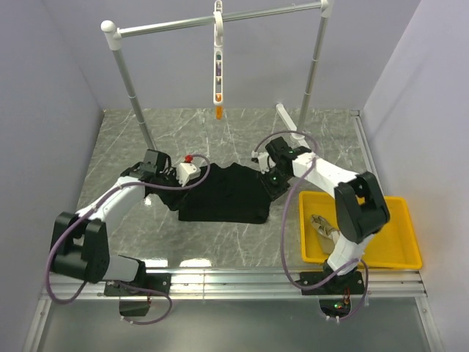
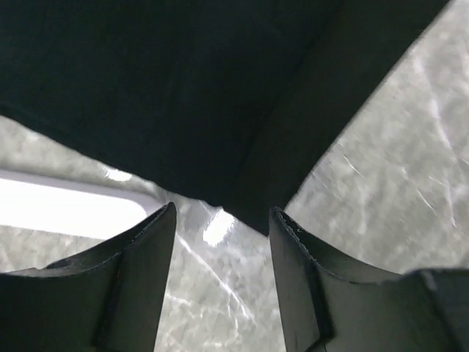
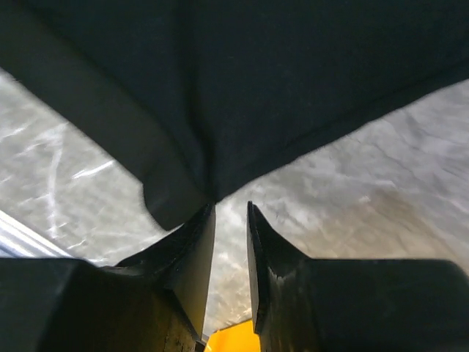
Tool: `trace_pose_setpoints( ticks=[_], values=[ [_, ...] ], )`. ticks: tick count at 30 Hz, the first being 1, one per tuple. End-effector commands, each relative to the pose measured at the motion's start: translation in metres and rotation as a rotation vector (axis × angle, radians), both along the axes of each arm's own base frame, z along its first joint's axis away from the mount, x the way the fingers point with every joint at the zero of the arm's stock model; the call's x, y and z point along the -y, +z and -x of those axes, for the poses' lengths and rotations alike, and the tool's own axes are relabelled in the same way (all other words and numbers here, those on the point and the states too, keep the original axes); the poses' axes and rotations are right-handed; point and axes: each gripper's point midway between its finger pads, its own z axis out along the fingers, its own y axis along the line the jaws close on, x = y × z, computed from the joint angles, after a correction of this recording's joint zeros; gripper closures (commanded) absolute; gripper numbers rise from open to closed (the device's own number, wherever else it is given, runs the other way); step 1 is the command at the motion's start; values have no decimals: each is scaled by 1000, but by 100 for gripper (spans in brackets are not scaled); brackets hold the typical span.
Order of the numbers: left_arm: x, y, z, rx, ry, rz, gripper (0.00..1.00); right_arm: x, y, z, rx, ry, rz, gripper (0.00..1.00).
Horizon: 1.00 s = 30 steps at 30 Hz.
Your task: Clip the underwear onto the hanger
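Observation:
The black underwear (image 1: 223, 192) lies flat on the marble table between my two grippers. The white hanger (image 1: 218, 66) hangs by its hook from the rail at the back, an orange clip (image 1: 218, 112) at its lower end. My left gripper (image 1: 170, 193) sits at the garment's left edge. In the left wrist view it (image 2: 222, 216) is open, with bare table between the fingers and the underwear (image 2: 183, 88) just beyond the tips. My right gripper (image 1: 272, 183) is at the right edge. It (image 3: 231, 209) stands narrowly open with nothing in the gap, the underwear (image 3: 256, 88) brushing its left fingertip.
A white rail frame (image 1: 124, 70) stands across the back of the table. A yellow tray (image 1: 407, 249) at the right front holds a beige garment (image 1: 322, 227). Grey walls close in both sides.

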Motion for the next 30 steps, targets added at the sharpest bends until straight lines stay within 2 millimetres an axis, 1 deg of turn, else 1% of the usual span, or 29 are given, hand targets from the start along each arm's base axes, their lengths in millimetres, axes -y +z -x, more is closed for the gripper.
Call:
trace_pose_setpoints(
  ticks=[1, 2, 6, 8, 10, 12, 16, 17, 18, 19, 21, 22, 23, 24, 25, 26, 27, 28, 29, 30],
  values=[
    [9, -1, -27, 31, 72, -21, 42, -10, -15, -14, -13, -38, 22, 69],
    [11, -12, -26, 1, 67, -45, 42, -11, -19, -12, -28, -29, 33, 69],
    [16, -29, -26, -50, 62, -89, 45, -7, -35, -7, -78, -11, 70, 69],
    [19, -37, -22, -70, 44, -106, 45, -2, -42, -10, -75, -11, 104, 69],
    [22, -41, -19, -84, 25, -113, 45, 3, -51, -12, -82, -13, 139, 69],
    [27, -43, -11, -107, -2, -110, 45, 7, -54, -17, -62, -13, 170, 69],
    [31, -35, -2, -82, -75, -100, 43, 13, -51, -32, -20, -25, 197, 69],
    [32, -27, -1, -58, -87, -87, 43, 13, -48, -35, -16, -25, 191, 69],
    [33, -24, 2, -55, -102, -81, 42, 11, -42, -42, 1, -31, 175, 69],
    [36, -19, 8, -60, -139, -58, 41, 12, -35, -47, 16, -42, 163, 69],
    [41, -1, 14, -20, -183, -13, 40, 6, -15, -57, 60, -41, 111, 68],
    [48, 7, 24, -28, -218, 34, 39, 5, -7, -61, 80, -50, 94, 68],
    [52, 26, 27, 24, -243, 80, 38, 3, 2, -64, 95, -48, 68, 67],
    [55, 35, 31, 51, -257, 112, 35, 1, 12, -68, 121, -46, 41, 64],
    [59, 46, 33, 74, -250, 153, 33, -3, 29, -72, 167, -50, 1, 63],
    [66, 72, 37, 140, -268, 232, 31, -4, 39, -74, 187, -55, -24, 62],
    [69, 87, 38, 175, -268, 272, 28, -3, 57, -77, 228, -57, -60, 59],
    [73, 102, 39, 183, -234, 326, 26, -4, 67, -79, 249, -59, -89, 57],
    [77, 129, 38, 260, -236, 390, 26, -8, 79, -80, 262, -57, -133, 55],
    [81, 148, 38, 270, -198, 443, 25, -6, 97, -82, 295, -63, -174, 54]
  ],
)
